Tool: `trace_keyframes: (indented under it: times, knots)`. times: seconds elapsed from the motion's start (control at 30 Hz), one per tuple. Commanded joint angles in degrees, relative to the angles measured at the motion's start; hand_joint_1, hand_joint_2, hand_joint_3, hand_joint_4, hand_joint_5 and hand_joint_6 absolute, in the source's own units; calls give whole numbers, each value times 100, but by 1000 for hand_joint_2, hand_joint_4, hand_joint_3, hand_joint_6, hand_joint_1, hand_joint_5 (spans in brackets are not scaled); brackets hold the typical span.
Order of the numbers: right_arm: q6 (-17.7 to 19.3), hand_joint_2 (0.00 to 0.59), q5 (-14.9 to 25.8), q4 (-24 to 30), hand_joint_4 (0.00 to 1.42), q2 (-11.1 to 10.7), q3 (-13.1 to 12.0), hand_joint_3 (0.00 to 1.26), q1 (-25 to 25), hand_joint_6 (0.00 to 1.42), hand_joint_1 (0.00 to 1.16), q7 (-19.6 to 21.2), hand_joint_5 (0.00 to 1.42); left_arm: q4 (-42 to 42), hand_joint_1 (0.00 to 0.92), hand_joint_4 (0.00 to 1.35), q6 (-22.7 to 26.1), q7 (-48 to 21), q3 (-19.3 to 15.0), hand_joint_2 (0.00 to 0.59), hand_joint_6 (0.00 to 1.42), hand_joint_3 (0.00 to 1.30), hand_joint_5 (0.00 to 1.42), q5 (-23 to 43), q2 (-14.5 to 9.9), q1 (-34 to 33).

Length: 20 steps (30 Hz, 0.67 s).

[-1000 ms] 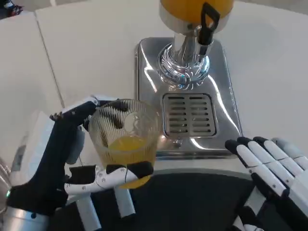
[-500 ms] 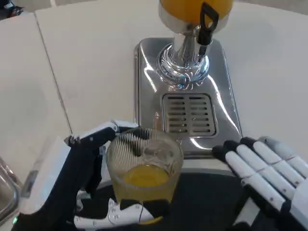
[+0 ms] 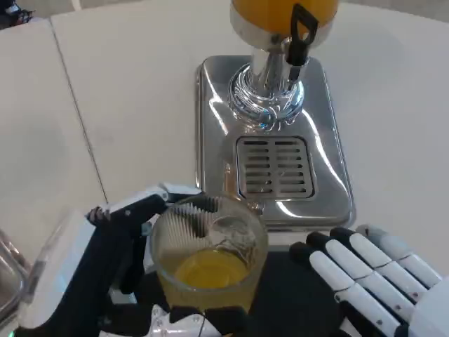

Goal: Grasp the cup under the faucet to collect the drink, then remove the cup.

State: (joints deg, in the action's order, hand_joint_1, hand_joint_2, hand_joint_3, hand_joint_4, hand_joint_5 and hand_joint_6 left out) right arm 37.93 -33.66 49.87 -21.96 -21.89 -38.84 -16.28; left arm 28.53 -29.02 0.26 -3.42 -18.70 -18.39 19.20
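A clear ribbed cup (image 3: 208,258) with orange juice in its bottom is at the lower middle of the head view, in front of the dispenser's base. My left hand (image 3: 112,281) grips it, fingers wrapped round its left side and under its front. The dispenser's black faucet handle (image 3: 302,31) and chrome column (image 3: 270,88) stand at the top, above the slotted drip grate (image 3: 275,167), which has nothing on it. My right hand (image 3: 368,281) lies at the lower right with its fingers stretched out and apart, holding nothing, a little right of the cup.
The shiny steel drip tray (image 3: 210,126) sits on the white table (image 3: 105,91). The orange juice tank (image 3: 280,8) shows at the top edge. A dark surface (image 3: 295,295) lies under both hands at the bottom. A table seam runs down the left side.
My left hand has carried the cup to the right and toward me, away from the tray's left edge. My right hand has slid left, closer to the cup.
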Motion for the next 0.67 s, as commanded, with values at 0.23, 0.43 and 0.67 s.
trace_keyframes:
  times: [0.23,0.43,0.67]
  knots:
    - [-90,586,-327,79,0,260,266,0,131,0,120,10,0,160,791,1072,-284,-58,80,0,1424,1207,1419,74,163,26]
    - [-132,586,-389,130,0,429,342,0,82,0,114,30,0,172,791,1072,-226,-135,120,0,1424,1207,1419,68,223,-14]
    - [-162,586,-392,143,0,509,387,0,72,0,108,23,0,172,791,1073,-191,-128,159,0,1424,1207,1419,32,290,-14]
